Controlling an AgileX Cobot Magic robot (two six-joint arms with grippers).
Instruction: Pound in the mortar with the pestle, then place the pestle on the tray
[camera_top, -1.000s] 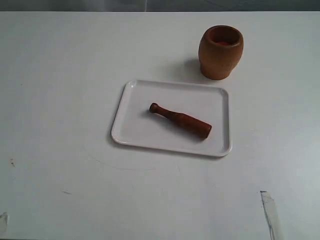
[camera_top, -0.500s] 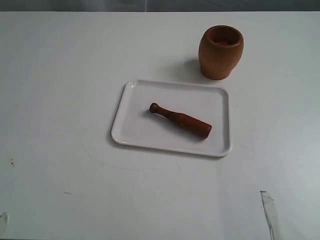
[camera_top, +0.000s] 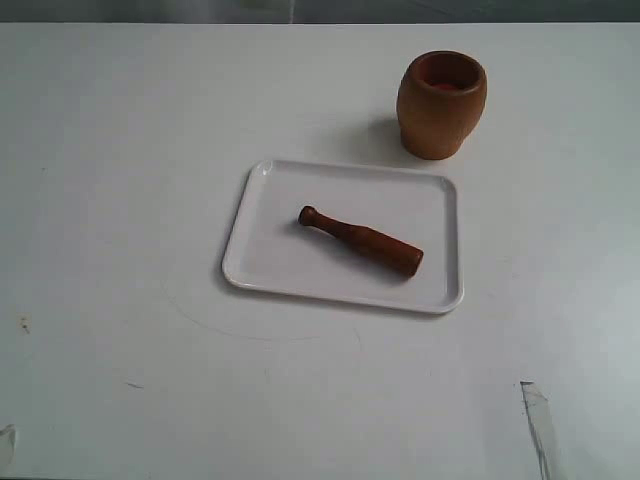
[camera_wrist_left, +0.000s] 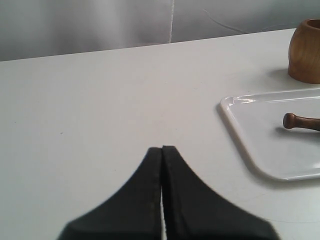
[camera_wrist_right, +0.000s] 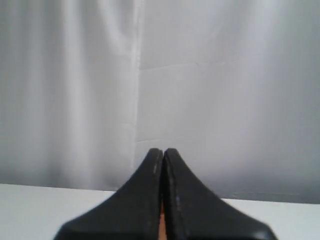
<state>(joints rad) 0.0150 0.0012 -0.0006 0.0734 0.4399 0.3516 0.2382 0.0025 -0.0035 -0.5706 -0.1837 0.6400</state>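
The white tray (camera_top: 262, 262) lies in the middle of the table, and the dark reddish pestle (camera_top: 362, 241) rests slantwise on it, knob end toward the left. Behind it to the right stands the light-brown mortar (camera_top: 441, 105), upright with a reddish inside. Neither arm shows in the exterior view. My left gripper (camera_wrist_left: 162, 148) is shut and empty, low over bare table, with the tray (camera_wrist_left: 240, 127), the pestle's knob (camera_wrist_left: 291, 120) and the mortar (camera_wrist_left: 305, 52) off to one side. My right gripper (camera_wrist_right: 163, 150) is shut, facing a grey curtain; a sliver of brown shows through the slit between its fingers.
A white table (camera_top: 120, 200) carries everything, with a grey curtain (camera_wrist_right: 225, 90) behind it. A strip of tape (camera_top: 540, 425) marks the table's front right, and small scuffs lie at the front left.
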